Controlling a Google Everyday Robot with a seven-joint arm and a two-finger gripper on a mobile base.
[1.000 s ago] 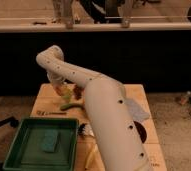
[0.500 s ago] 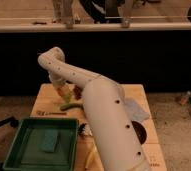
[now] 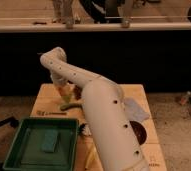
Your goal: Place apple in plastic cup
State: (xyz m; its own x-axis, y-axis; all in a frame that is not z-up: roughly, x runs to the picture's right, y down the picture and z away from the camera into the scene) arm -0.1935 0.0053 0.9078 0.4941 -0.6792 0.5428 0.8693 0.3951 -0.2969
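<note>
At the counter's (image 3: pixel 139 95) far left, my gripper (image 3: pixel 64 89) hangs low; its fingers' state I cannot tell. Neither apple nor cup is clearly visible, so I'd centre carefully before releasing.

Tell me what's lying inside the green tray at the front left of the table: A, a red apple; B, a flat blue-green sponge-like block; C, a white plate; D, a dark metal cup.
B: a flat blue-green block lies on the floor of the green tray, with nothing else visible in it; the gripper is far off at the table's back left, beyond the white arm.
</note>
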